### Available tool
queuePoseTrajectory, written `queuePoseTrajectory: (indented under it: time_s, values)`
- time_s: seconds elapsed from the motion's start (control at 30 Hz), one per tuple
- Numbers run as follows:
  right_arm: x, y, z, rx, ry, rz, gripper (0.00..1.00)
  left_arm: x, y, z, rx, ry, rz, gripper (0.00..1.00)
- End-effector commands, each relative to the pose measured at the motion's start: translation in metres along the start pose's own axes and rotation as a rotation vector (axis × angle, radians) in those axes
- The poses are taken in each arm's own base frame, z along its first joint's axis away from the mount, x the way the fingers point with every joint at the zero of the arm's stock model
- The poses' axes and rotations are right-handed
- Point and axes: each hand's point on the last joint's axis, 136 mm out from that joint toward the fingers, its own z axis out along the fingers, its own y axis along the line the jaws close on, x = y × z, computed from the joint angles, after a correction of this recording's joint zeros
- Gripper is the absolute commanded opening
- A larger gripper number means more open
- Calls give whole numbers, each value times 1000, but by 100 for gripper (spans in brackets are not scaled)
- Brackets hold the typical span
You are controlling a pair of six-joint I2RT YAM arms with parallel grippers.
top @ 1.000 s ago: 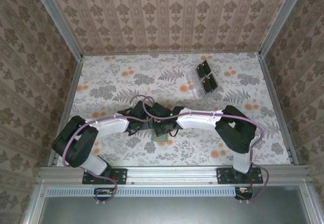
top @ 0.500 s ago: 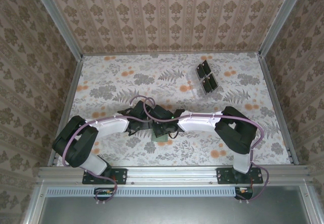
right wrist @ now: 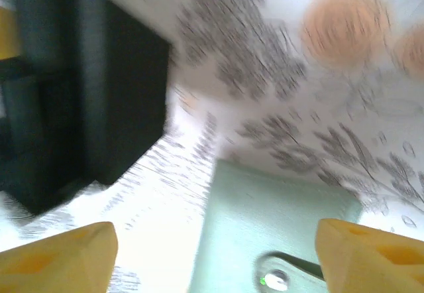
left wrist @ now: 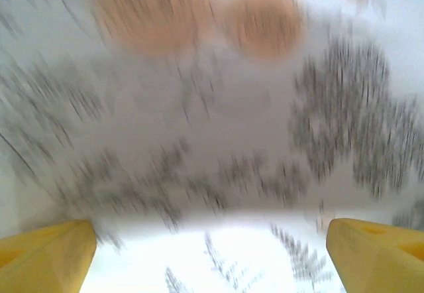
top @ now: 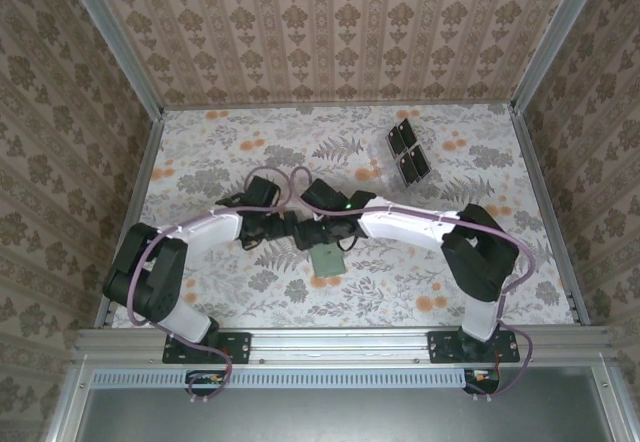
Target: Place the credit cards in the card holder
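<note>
First, nearest the arm bases: card holder (top: 327, 261), dull green, flat on the counter (top: 200, 162) at mid-width, slightly askew. Contents not discernible. Small shiny fitting (right wrist: 275, 278) at its near edge in right wrist view. Right end effector (right wrist: 212, 260): spread wide, gripping nothing, poised over the holder. Left end effector (left wrist: 212, 256): spread wide, gripping nothing, over bare floral print, heavily motion-blurred. Black arm housing (right wrist: 79, 94), blurred, cut off at frame left. From overhead, both wrists bunched just behind the holder, fingers hard to separate. Farther back, right of centre: clear rack (top: 408, 154) with dark square panels. Counter: white cloth, grey fern and orange blossom print. Walls (top: 330, 22): beige patterned wallpaper, metal corner rails.
</note>
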Motion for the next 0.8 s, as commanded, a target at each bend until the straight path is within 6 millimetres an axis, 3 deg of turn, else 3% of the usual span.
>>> queuePoseTrajectory:
  time_s: [0.0,0.1,0.23,0.43,0.53,0.63,0.77]
  values:
    - [-63,39,-77,-199,-230,-10,96,-60,6,-24,11,-158,17,100]
    - [-73,5,-109,-156,-312,33,100,-94,14,-57,28,-273,12,100]
    - [-79,-66,-158,-36,-447,135,100,-127,40,-103,-3,-469,12,100]
    - [-61,-190,-205,285,-592,270,100,-142,91,-145,-179,-799,95,100]
    - [-46,-242,-220,415,-678,329,100,-136,108,-142,-254,-911,167,100]
    - [-26,-282,-227,535,-737,350,100,-131,126,-120,-310,-860,178,100]
    - [-1,-323,-220,658,-713,384,100,-130,139,-100,-349,-867,209,100]
